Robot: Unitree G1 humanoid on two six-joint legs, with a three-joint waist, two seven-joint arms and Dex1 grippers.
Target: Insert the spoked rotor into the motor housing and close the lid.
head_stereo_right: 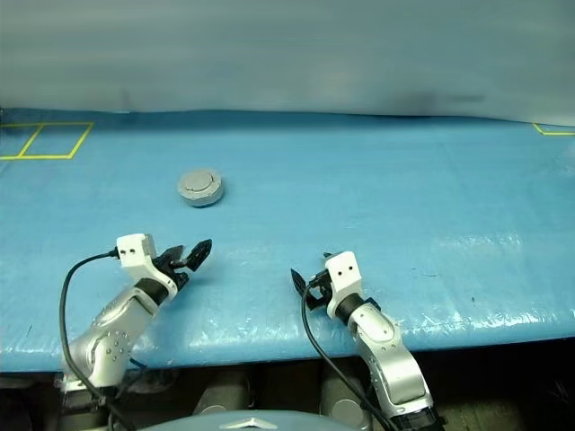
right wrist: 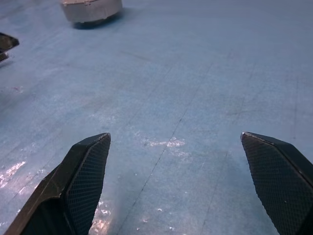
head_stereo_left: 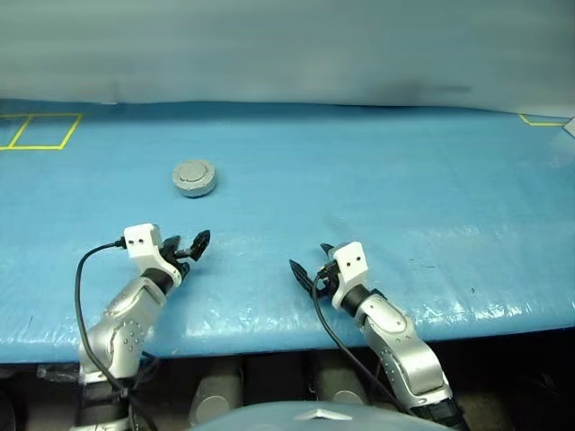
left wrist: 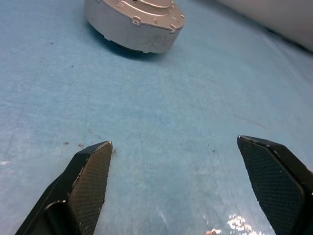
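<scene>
- Small round grey metal motor housing point(head_stereo_left: 194, 178) sits flat on the blue plastic-covered table point(head_stereo_left: 404, 206), closed: its smooth round grey lid point(head_stereo_left: 194, 171) with raised centre lies on top.
- Spoked rotor: cannot tell where it is, the housing is shut.
- Left gripper point(head_stereo_left: 192, 244), two black fingers on a white and silver wrist, is on the near side of the housing, apart from it, jaws spread wide with nothing between them.
- Left wrist view: housing point(left wrist: 131, 25) lies ahead of the textured black fingertips point(left wrist: 90, 181), bare blue cover in the gap.
- Right gripper point(head_stereo_left: 313, 267) is further from the housing than the left one, near and to the robot's right of it, jaws also wide apart and empty.
- Right wrist view: black checkered fingers point(right wrist: 85, 183) frame bare table; housing point(right wrist: 91, 10) well ahead, off toward the left gripper's side.
- Both grippers hang just above the table near its front edge, touching nothing.
- Yellow tape rectangle point(head_stereo_left: 38, 131) is marked on the cover beyond the housing, to the robot's left, well apart from it.
- Another yellow tape corner point(head_stereo_left: 539, 120) sits far to the right of the housing at the table's back edge.
</scene>
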